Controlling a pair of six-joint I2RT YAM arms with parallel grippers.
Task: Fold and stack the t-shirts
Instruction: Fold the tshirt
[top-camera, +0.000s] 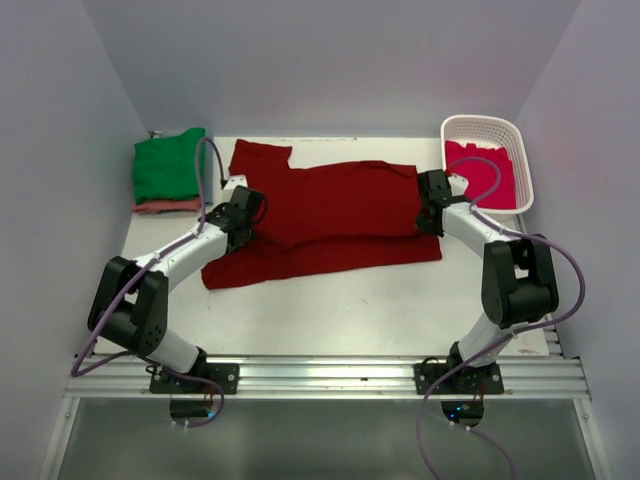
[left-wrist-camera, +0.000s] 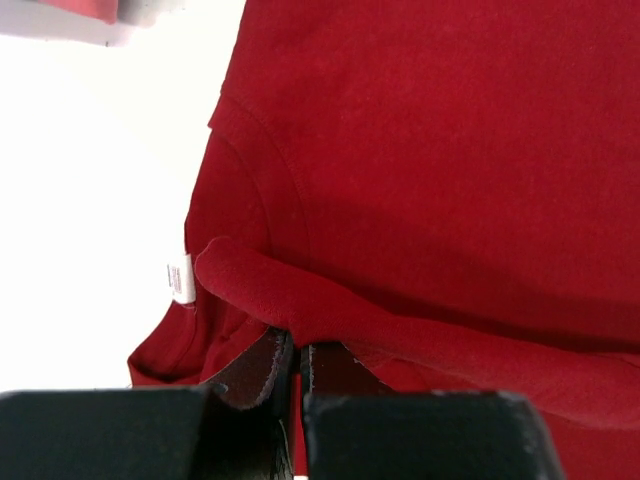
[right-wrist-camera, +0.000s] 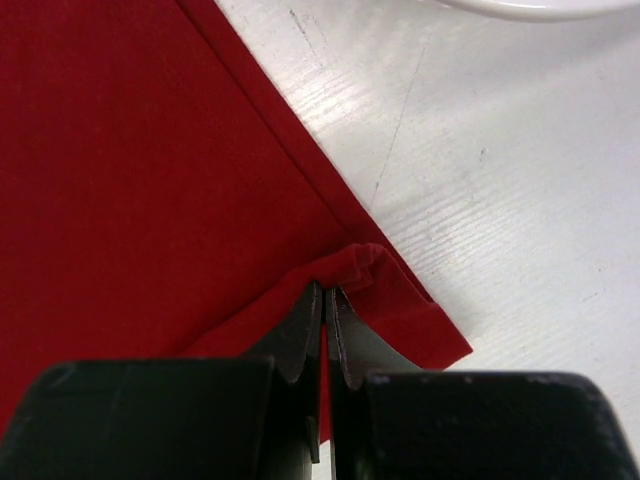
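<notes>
**Both grippers pinched on the dark red shirt, mid-fold**

Top view: the dark red t-shirt (top-camera: 330, 215) lies spread across the middle of the table (top-camera: 350, 310), collar end to my left and hem end to my right. An upper layer sits over a lower one, whose near strip shows. My left gripper (top-camera: 240, 222) is on the collar end and my right gripper (top-camera: 432, 212) on the hem end. I judge this is so the long edge can travel as one straight line. The green t-shirt (top-camera: 165, 165) sits folded at the far left corner on a salmon-pink t-shirt (top-camera: 165, 206), near my left arm. The white basket (top-camera: 520, 160), holding the crimson-pink t-shirt (top-camera: 480, 175), stands just beside my right wrist. The bare strip of table between the shirt and the arm bases is the open room I have. The far side is tighter.

Left wrist view: the fingers (left-wrist-camera: 255, 365) are pressed together on a raised roll of red cloth beside the collar seam. A white label (left-wrist-camera: 180, 278) hangs just to its left. Bare table lies beyond that edge.

Right wrist view: the jaws are closed, pinching the bunched hem corner. The hem edge runs diagonally away from them, with bare table on its far side and the basket's rim at the top.
</notes>
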